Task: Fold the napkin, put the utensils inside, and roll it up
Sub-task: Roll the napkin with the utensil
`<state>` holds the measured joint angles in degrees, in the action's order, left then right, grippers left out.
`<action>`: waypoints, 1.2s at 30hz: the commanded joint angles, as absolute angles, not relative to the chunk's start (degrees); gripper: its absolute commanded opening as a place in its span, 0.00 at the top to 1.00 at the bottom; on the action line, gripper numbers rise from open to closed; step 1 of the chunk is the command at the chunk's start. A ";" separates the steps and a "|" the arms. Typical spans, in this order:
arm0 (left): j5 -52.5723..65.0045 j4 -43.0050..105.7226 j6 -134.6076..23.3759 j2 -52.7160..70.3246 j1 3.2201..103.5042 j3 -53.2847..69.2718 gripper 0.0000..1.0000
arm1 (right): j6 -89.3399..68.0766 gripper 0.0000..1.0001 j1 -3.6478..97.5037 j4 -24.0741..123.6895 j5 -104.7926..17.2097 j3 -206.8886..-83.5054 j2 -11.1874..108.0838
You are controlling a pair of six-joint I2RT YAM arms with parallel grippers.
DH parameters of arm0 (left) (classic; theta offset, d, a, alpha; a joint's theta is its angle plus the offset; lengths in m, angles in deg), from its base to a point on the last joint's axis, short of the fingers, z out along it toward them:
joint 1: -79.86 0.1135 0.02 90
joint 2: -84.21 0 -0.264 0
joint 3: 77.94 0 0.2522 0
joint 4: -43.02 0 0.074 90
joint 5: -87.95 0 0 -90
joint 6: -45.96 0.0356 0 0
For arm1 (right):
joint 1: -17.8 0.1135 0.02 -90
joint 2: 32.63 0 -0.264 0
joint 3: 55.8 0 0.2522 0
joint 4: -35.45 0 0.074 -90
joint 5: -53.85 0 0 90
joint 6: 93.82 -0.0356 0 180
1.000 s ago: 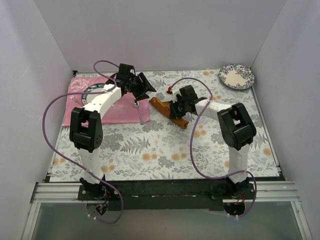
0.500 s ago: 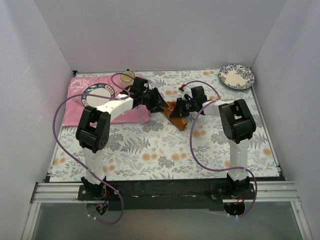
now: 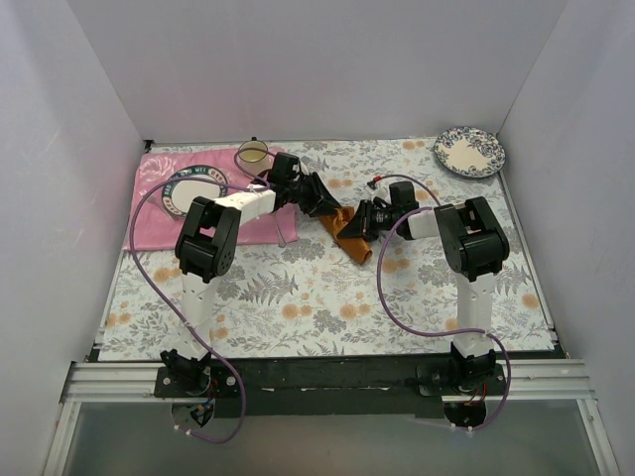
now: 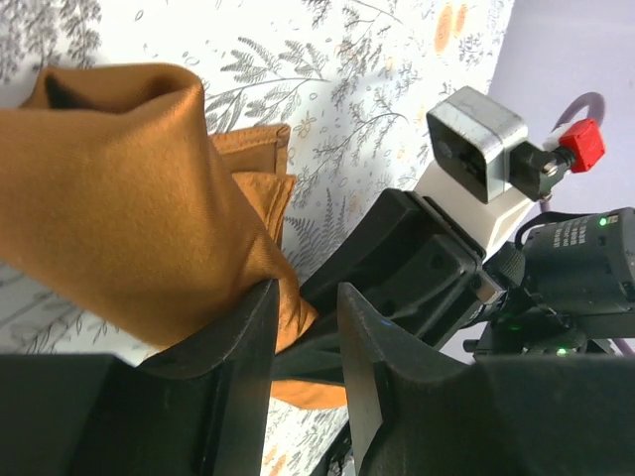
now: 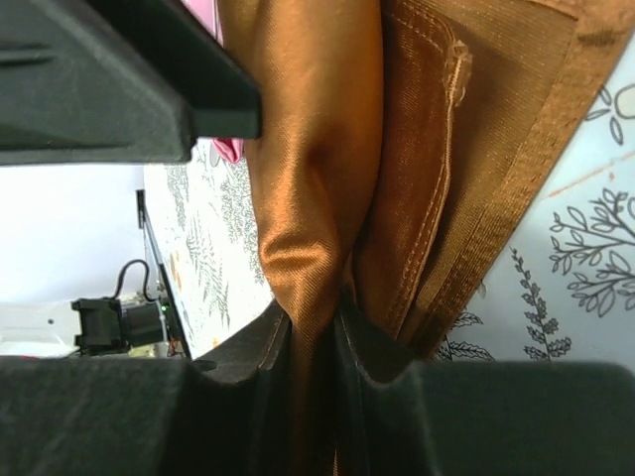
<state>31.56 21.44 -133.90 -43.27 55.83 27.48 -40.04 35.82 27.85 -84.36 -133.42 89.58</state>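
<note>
- Left gripper (image 4: 308, 297): fingers drawn close, with a corner of the napkin (image 4: 129, 198) running through the narrow gap. Reads as a pinch, though the hold is lighter than on the other side.
- Napkin sits mid-table between my two grippers, just right of the pink placemat (image 3: 149, 203). It is bunched into a thick, puffy wad with hemmed layers stacked on each other, and its near end trails down onto the floral tablecloth (image 3: 298, 297).
- Right gripper (image 5: 313, 317): clamped hard on a fold of the napkin, cloth squeezed tight between both pads with no gap visible.
- The two grippers are nearly touching; the left wrist view shows the right one just beyond the cloth.
- Progress, my read:
  - The fold is done. The cloth is now gathered into a roll rather than laid in a flat, neat fold.
  - I can't pick out the white spoon in any view. No sign of it inside the cloth, so I can't confirm that step.
  - Rolling under way.
- Overall it's late: the last step, rolling, is under way.
</note>
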 commanded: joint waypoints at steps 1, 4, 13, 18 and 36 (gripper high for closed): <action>31.62 24.24 -131.93 -44.37 56.75 30.13 0.71 | -41.87 0.72 36.08 28.38 -82.47 -129.86 89.37; 31.09 23.81 -131.23 -45.86 57.27 30.75 0.71 | -41.00 0.68 35.91 28.73 -81.68 -129.07 87.70; 32.14 24.69 -130.43 -47.98 57.80 30.66 0.72 | -21.33 0.41 36.00 53.32 -68.95 -138.37 80.14; 32.67 24.95 -130.61 -49.12 57.71 31.01 0.73 | -6.83 0.36 38.71 64.05 -56.22 -146.02 76.36; 34.78 21.61 -130.78 -51.84 58.15 35.49 0.73 | 23.60 0.27 61.92 51.59 -12.60 -140.76 77.31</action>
